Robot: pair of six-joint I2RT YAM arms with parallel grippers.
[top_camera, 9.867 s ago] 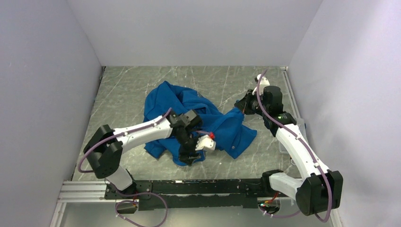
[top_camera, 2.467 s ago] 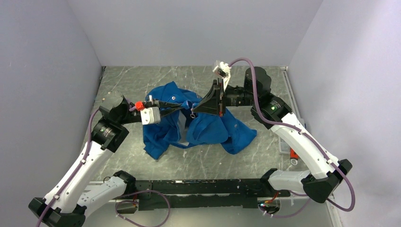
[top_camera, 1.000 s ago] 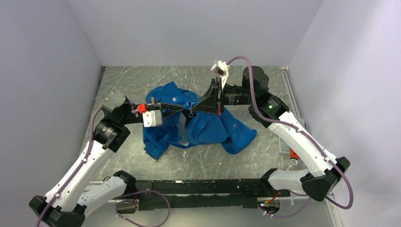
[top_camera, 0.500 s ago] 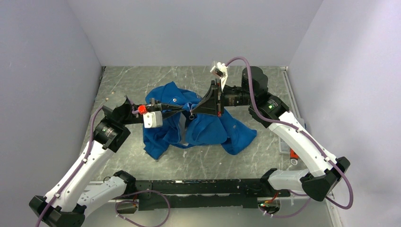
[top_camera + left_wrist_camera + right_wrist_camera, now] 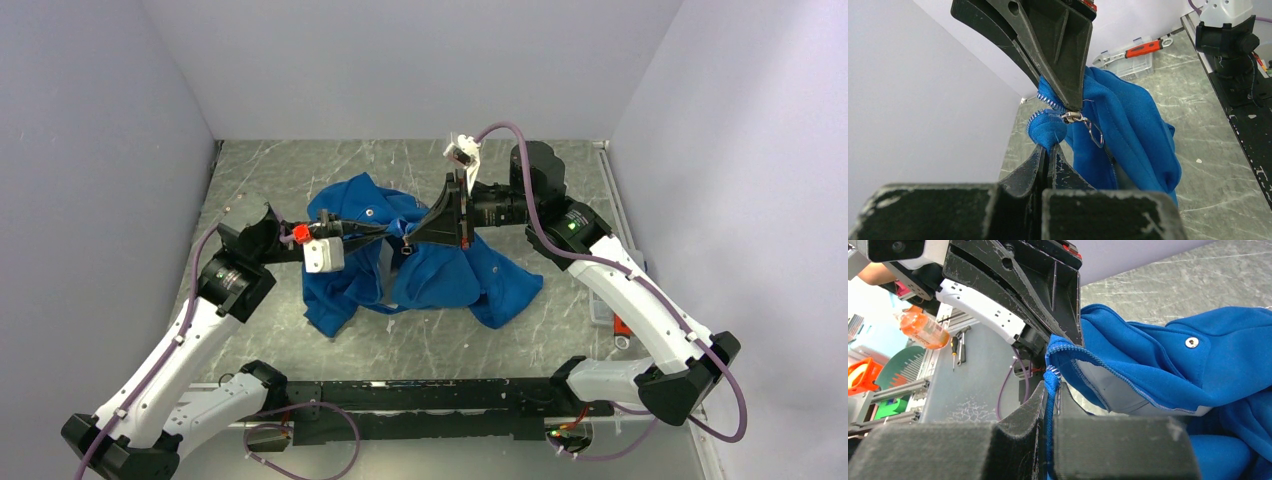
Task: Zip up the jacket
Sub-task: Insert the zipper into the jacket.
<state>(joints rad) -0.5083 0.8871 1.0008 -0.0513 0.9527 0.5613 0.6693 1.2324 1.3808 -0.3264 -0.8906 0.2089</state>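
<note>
The bright-blue jacket lies crumpled mid-table, and its front edges are lifted off the surface. My left gripper comes in from the left, shut on a bunched jacket edge with zipper teeth. My right gripper comes in from the right, shut on the other blue edge. The two tips nearly meet. In the left wrist view the silver zipper slider sits just under the right gripper's tip, with its wire pull hanging down. Pale grey lining shows below the raised edge.
A clear plastic box with an orange-handled tool sits by the table's right edge. White walls close in the left, back and right. The black base rail runs along the near edge.
Ten seconds ago the grippers were apart, on different parts of the jacket. Now both hold raised zipper edges tip to tip. Over the last second both have barely moved.
</note>
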